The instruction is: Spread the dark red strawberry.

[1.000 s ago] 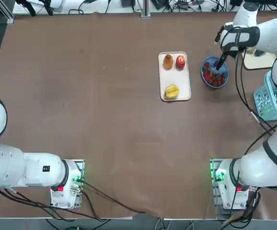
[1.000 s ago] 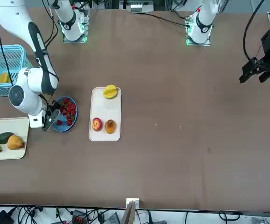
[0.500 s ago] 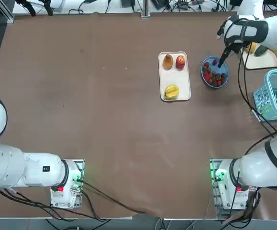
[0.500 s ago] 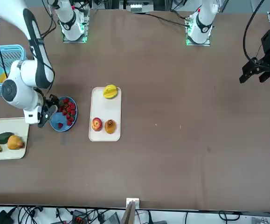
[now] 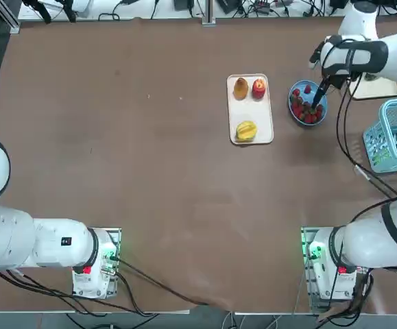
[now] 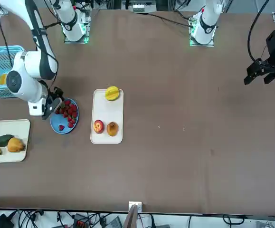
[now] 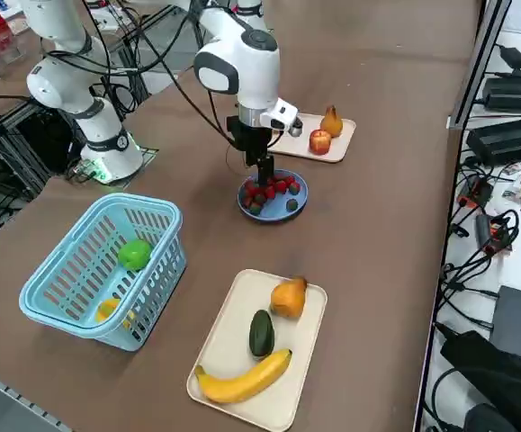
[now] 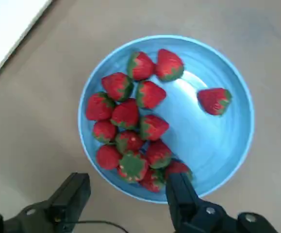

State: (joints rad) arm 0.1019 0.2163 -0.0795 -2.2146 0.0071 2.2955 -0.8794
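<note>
- White tray (image 5: 251, 113): bears two fruits near one end and a yellow one at the other; it appears incidental to the task.
- Strawberries (image 8: 125, 114): the task's fruit, within the blue bowl (image 8: 203, 145), most of them bunched along one side. One stands apart, leaving bare bowl between; this uneven arrangement is presumably what spreading must correct.
- Right gripper (image 8: 129, 180): poised over the bowl with its fingers parted, released and grasping nothing. Such a posture would suit pinching or nudging the bunched fruit; too deep a stroke might bruise it or tip the bowl.
- Basket (image 7: 67, 310): set well apart from the bowl. The right side view discloses a green item (image 7: 134, 255) inside, which the front view does not; the wrist view, lacking the basket, best resolves the gap between lone berry and cluster.
</note>
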